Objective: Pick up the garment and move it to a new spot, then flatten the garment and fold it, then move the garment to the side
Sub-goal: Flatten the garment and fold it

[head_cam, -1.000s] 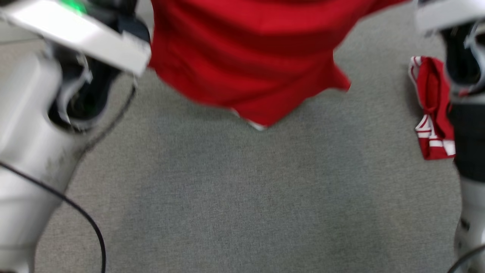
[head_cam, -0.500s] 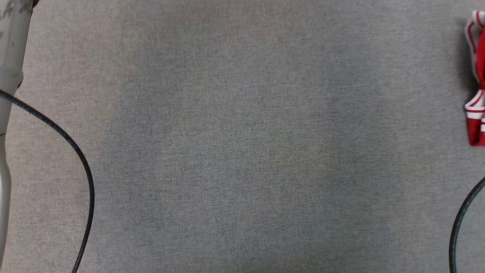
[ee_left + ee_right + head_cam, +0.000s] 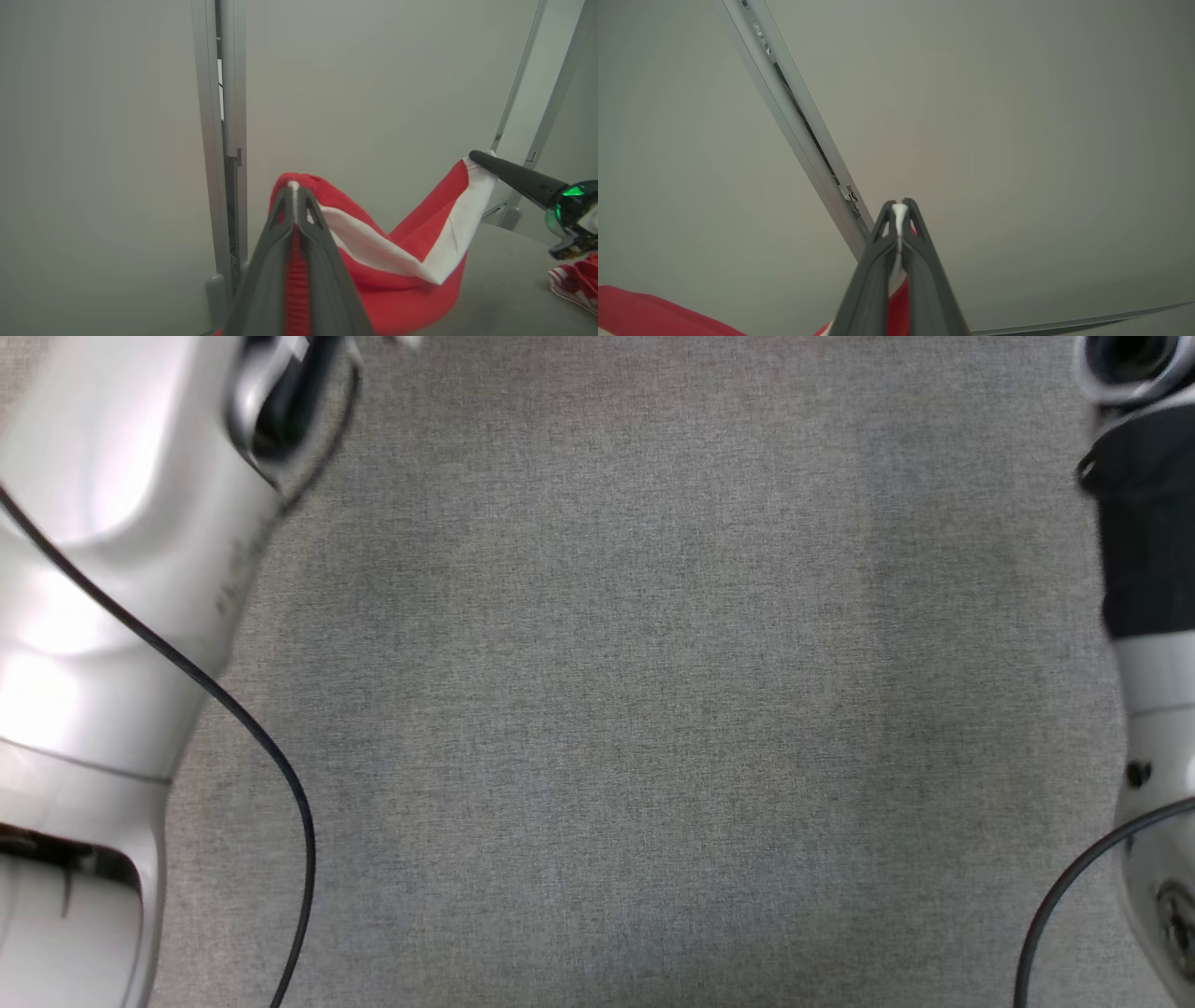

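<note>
My left gripper (image 3: 294, 186) is clenched on the red garment (image 3: 406, 298), its white-banded edge pinched right at my fingertips. From there the cloth sags toward 4 o'clock and rises to 3 o'clock, where my right gripper (image 3: 899, 207) is clamped on the white corner. The garment hangs between the two, above the grey surface (image 3: 597, 709). Faint lettering on my left forearm (image 3: 103, 569) is too blurred to read. A second red-and-white cloth (image 3: 577, 282) lies on the surface at 4 o'clock, apart from the garment. A metal post (image 3: 219, 116) stands at 11 o'clock, and a black cable (image 3: 271, 765) loops beside my forearm.
</note>
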Robot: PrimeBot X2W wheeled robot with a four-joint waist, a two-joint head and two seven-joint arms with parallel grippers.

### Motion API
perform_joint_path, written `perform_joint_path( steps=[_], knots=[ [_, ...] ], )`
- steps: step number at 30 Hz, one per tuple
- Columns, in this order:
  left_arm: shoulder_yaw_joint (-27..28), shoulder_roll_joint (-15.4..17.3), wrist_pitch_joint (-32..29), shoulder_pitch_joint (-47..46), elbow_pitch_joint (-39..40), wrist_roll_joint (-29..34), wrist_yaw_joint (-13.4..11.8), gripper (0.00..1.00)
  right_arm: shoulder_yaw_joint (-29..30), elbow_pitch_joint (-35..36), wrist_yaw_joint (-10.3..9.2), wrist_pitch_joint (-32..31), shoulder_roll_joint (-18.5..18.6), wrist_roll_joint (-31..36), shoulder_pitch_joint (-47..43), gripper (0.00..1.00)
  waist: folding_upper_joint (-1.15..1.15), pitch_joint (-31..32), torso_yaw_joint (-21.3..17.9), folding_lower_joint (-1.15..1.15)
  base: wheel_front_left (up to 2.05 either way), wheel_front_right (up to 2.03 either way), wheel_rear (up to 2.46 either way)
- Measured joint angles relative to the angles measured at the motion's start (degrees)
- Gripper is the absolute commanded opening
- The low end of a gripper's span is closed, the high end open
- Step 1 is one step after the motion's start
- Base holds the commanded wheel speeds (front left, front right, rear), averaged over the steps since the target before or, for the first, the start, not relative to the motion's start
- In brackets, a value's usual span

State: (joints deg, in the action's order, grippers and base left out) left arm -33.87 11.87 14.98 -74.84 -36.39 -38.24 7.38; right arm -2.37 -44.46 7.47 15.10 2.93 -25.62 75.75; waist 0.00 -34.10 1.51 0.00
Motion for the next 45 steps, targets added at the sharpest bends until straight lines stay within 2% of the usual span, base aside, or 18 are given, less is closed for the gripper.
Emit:
perform_joint_path(
  steps=[4, 11, 17, 26, 35, 45],
  knots=[
    [-4.3, 1.5, 0.0, 4.2, -2.6, -1.5, 0.1, 0.00, -2.2, -4.8, 0.00, 0.0, -0.1, -6.4, -4.6, 0.00, 0.00, 0.9, 0.3, 0.00, 0.00, 0.00, 0.00],
    [-9.8, 2.2, 0.0, 10.1, -5.8, -3.8, 0.1, 0.00, -11.3, -9.3, 0.00, -1.7, 2.6, -13.9, -12.8, 0.00, 0.00, 5.0, 0.9, -0.01, 0.00, 0.00, 0.00],
    [-18.4, 2.9, -1.8, 15.0, -7.8, -8.6, 0.1, 0.00, -18.3, -11.0, 0.00, -3.6, 4.6, -17.9, -18.0, 0.00, 0.00, 9.4, 1.1, -0.01, 0.00, 0.00, 0.00],
    [-29.2, 4.0, -6.0, 19.2, -11.8, -11.6, 0.1, 0.00, -25.3, -14.5, 0.00, -6.1, 6.6, -21.3, -22.7, 0.00, 0.00, 15.5, 2.2, 0.00, 0.00, 0.00, 0.00],
    [-36.4, 3.3, -9.4, 23.3, -15.8, -12.2, 0.1, 0.00, -32.0, -18.5, 0.01, -13.7, 7.2, -22.3, -24.9, 0.00, 0.00, 20.9, 2.6, 0.00, 0.00, 0.00, 0.00],
    [-38.8, 4.7, -16.6, 28.6, -13.4, -14.4, 0.1, 0.00, -40.4, -15.7, 0.01, -26.0, 9.2, -25.2, -29.6, 0.00, 0.00, 26.6, 2.2, 0.00, 0.00, 0.00, 0.00]
  ],
)
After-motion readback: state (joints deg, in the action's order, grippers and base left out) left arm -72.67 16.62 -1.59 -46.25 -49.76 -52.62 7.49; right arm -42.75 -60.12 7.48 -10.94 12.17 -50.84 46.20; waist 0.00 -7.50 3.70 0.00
